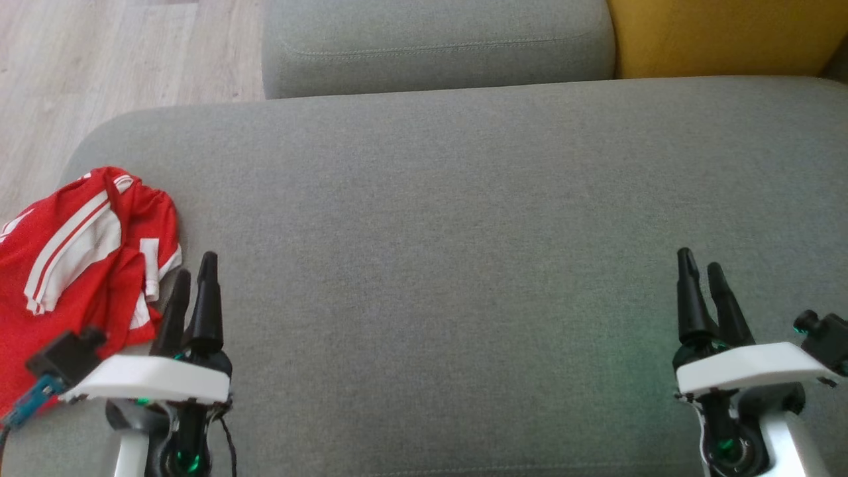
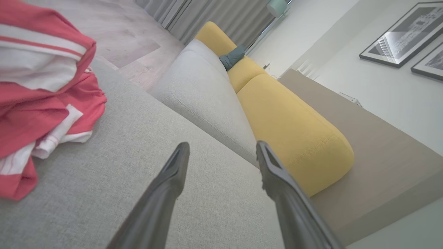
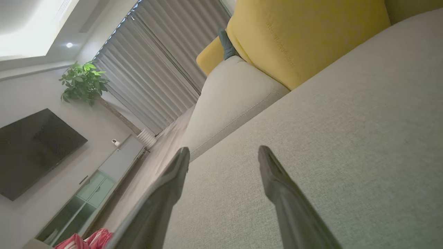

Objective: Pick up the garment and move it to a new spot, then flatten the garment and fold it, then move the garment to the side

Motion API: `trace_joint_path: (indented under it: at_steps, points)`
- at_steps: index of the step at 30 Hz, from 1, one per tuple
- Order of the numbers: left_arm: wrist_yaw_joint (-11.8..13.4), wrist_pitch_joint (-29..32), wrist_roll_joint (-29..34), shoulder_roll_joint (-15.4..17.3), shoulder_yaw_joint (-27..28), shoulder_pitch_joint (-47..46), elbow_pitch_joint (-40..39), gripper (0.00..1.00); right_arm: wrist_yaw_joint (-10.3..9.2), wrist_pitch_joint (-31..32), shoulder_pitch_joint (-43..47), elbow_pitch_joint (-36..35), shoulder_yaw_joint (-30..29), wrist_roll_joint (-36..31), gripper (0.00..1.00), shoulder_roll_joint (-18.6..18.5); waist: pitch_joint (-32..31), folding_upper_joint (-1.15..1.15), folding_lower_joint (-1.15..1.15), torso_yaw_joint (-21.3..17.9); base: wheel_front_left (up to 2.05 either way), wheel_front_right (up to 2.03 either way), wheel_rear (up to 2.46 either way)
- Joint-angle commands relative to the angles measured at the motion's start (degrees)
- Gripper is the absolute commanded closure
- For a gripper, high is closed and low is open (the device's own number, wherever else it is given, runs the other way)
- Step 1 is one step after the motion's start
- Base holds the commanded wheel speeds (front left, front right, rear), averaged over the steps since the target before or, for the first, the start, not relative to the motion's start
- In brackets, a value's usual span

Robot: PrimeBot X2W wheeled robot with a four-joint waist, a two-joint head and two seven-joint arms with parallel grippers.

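Lying crumpled on the grey sofa (image 1: 430, 232), the red-and-white garment (image 1: 79, 265) is sitting just left of the left gripper (image 1: 195, 266); both grippers are hovering spread and empty, the right gripper (image 1: 699, 262) well apart from it.

Red garment (image 1: 79, 258) with white stripes, crumpled, on sofa seat's left end

A grey sofa (image 1: 464, 199) is spreading wide, a yellow cushion (image 1: 715, 36) sitting behind it; pale wood floor (image 1: 99, 59) is showing at left, grey curtains (image 3: 155, 69) are hanging beside a plant (image 3: 83, 81) and television (image 3: 34, 152).
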Motion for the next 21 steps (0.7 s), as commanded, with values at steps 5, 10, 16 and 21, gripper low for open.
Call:
trace_joint_path:
  at_steps: [5, 10, 16, 21]
  points:
    - [-0.2, -1.5, 5.3, 1.7, 0.2, -3.7, -2.6, 0.0, -0.02, -1.3, -3.8, -2.7, 1.8, -5.7, 0.0, -0.8, 0.1, 0.0, 0.0, 0.0, 0.0, 0.0, 0.0]
    - [-0.3, -2.3, 8.6, 1.7, -0.1, -3.8, -2.7, 0.0, -0.02, -1.6, -3.8, -2.9, 2.4, -9.7, 0.0, -0.7, 0.2, 0.0, 0.0, 0.0, 0.0, 0.0, 0.0]
    - [-0.3, -3.3, 12.9, 1.8, -0.4, -3.8, -2.4, 0.0, -0.02, -2.0, -3.9, -3.0, 2.8, -14.5, 0.0, -0.6, 0.4, 0.0, 0.0, -0.1, 0.0, 0.0, 0.0]
    - [-0.3, -4.1, 16.5, 1.8, -0.4, -3.9, -2.0, 0.0, -0.03, -2.3, -3.8, -2.8, 2.9, -18.4, 0.0, -0.5, 0.5, 0.0, 0.0, 0.0, 0.0, 0.0, 0.0]
